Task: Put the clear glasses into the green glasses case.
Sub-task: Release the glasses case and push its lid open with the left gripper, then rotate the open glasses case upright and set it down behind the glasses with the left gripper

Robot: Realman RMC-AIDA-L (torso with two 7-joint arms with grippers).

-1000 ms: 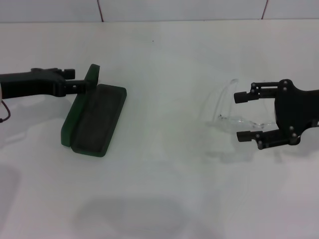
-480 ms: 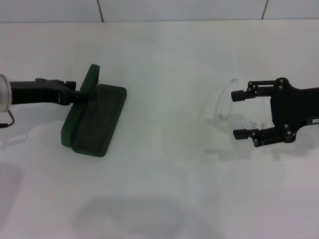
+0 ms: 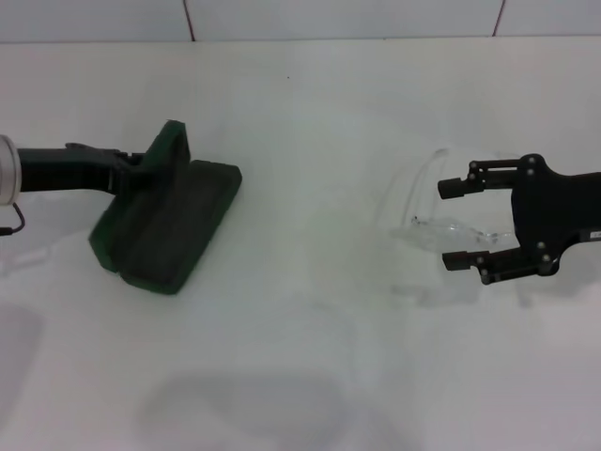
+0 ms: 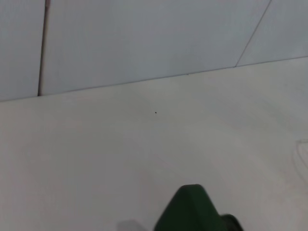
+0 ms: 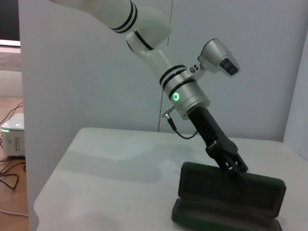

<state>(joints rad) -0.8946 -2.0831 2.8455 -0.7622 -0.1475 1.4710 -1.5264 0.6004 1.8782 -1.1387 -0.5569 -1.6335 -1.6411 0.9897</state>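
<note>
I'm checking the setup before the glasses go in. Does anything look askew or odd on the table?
The green case sits skewed, its open lid pinched by the left hand and one end seemingly tipped up off the table. The clear glasses lie apart, on the table below the open right hand. Nothing looks spilled or damaged.

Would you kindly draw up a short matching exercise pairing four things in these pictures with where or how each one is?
Things:
1. green glasses case
2. clear glasses
3. left gripper
4. right gripper

States:
A. open, its fingers well above the transparent frame
B. at the raised lid, gripping its edge
C. lying on the table on the robot's right
D. open, lid up, on the robot's left

Pairs: 1-D, 2-C, 3-B, 4-A
</note>
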